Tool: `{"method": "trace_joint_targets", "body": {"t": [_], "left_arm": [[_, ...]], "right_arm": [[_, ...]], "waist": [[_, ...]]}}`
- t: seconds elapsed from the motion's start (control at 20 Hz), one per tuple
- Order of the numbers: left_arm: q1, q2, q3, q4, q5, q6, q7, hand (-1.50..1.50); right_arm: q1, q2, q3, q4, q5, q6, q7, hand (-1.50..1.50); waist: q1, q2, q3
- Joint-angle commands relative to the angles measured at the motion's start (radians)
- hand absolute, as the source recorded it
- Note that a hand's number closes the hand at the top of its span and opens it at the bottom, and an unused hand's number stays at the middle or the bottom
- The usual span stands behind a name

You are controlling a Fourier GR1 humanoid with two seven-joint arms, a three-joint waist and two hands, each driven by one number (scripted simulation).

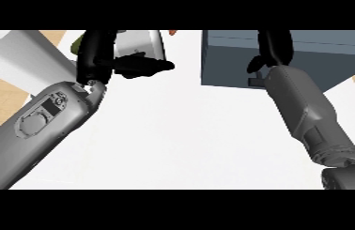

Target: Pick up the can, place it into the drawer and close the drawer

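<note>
A blue-grey drawer box stands at the back right of the white counter. My right hand lies over its front part, fingers stretched toward the far edge and the thumb hanging on the box's face. I cannot tell whether the drawer stands open. At the back left is a silvery-grey rounded object, possibly the can. My left hand is upright just left of it, fingers straight and the thumb reaching across below it. I cannot tell if they touch.
A light grey slab lies along the counter's left edge, with tan floor beyond it. Behind the left hand an olive-green thing peeks out, and an orange bit shows at the back.
</note>
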Motion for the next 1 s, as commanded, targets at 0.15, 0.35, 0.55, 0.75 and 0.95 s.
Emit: {"method": "trace_joint_targets", "body": {"t": [0.15, 0.35, 0.55, 0.75, 0.95], "left_arm": [[0.030, 0.021, 0.028, -0.026, -0.003, -0.014, -0.010, -1.50], [0.059, 0.031, 0.037, -0.045, -0.008, -0.012, -0.017, -1.50], [0.069, 0.054, 0.044, -0.054, -0.004, -0.040, -0.005, -1.50], [0.109, 0.028, 0.047, -0.039, -0.013, -0.022, -0.032, -1.50], [0.148, 0.032, 0.067, -0.048, -0.019, -0.026, -0.053, -1.50]], "right_arm": [[-0.112, 0.065, -0.120, -0.032, -0.157, 0.039, -0.117, -1.50], [-0.079, 0.091, -0.205, -0.049, -0.262, 0.051, -0.228, -1.50], [-0.110, 0.104, -0.273, -0.049, -0.338, 0.105, -0.263, -1.50], [-0.143, 0.118, -0.363, -0.070, -0.447, 0.172, -0.310, -1.50], [-0.155, 0.148, -0.417, -0.069, -0.523, 0.236, -0.330, -1.50]], "waist": [[0.016, 0.003, 0.005], [0.008, -0.001, 0.006], [0.010, -0.001, 0.005], [-0.011, -0.003, 0.005], [-0.032, -0.011, 0.002]]}}
